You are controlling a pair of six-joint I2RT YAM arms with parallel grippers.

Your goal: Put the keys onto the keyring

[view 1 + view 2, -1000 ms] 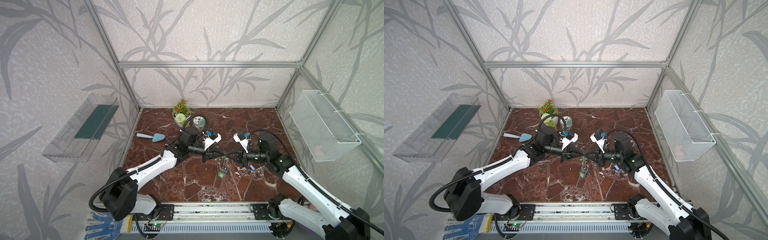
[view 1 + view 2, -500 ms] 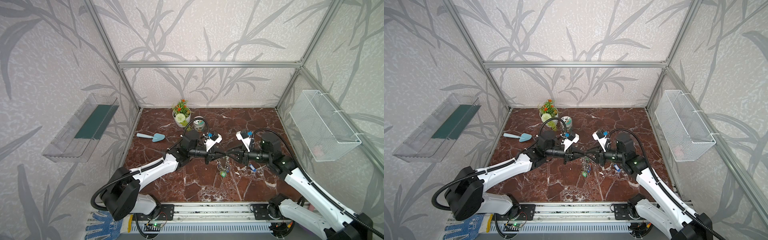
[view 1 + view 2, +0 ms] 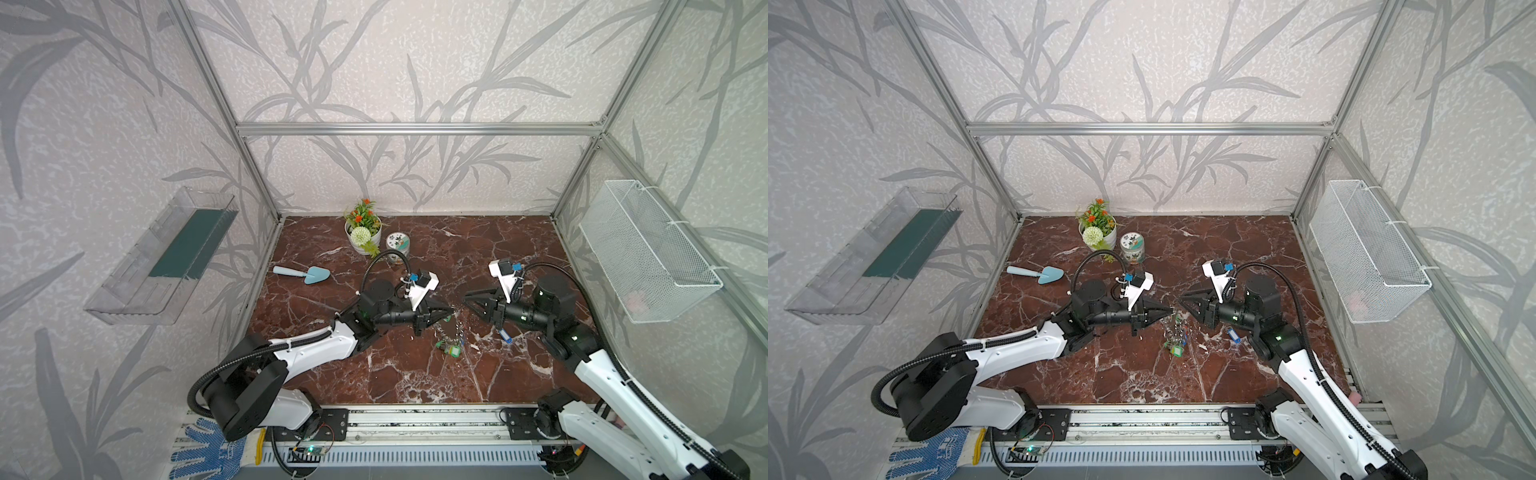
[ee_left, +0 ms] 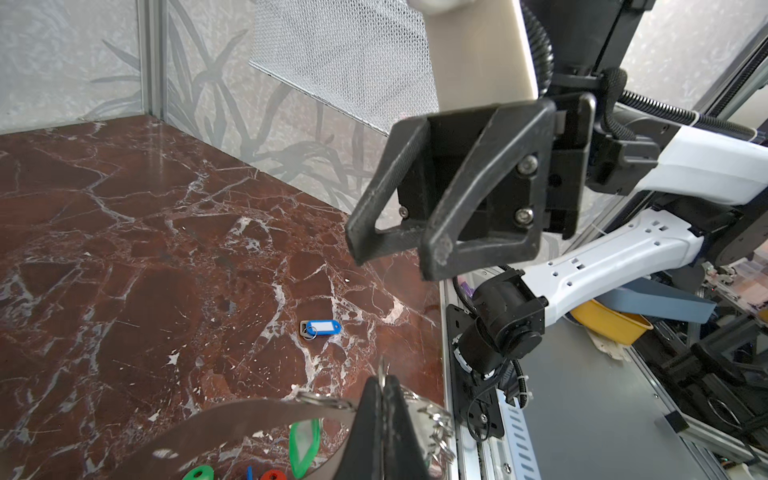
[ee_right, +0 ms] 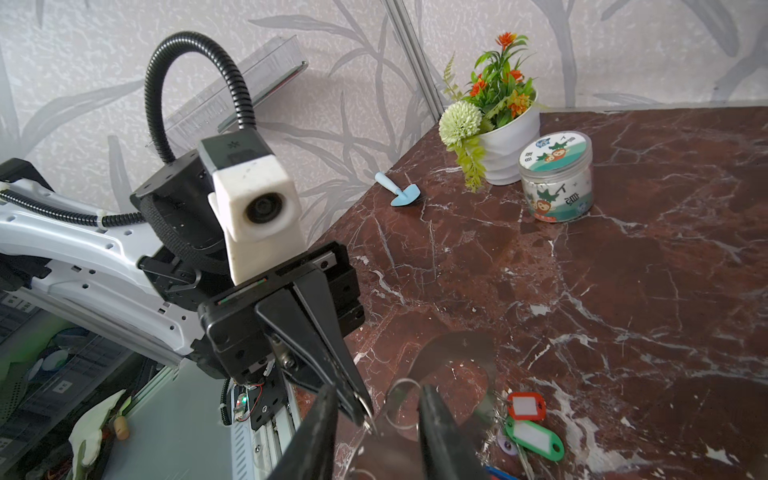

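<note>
In both top views the keyring [image 3: 456, 328] is seen clamped at its upper edge by the shut left gripper [image 3: 451, 311]. Green keys [image 3: 451, 350] are gathered at its lower edge, a blue key [image 3: 504, 334] lies near it, and bare marble table [image 3: 415, 374] is left all round. In the left wrist view the right gripper [image 4: 392, 255] is shown beyond the keyring, parted and empty. In the right wrist view the keyring's rim is framed between its spread fingers [image 5: 436, 424], a red key [image 5: 525, 405] beside that rim.

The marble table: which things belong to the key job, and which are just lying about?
Job: keyring, blue key, green key, red key, lilac key.
Lying about: flower pot, jar, trowel.
</note>
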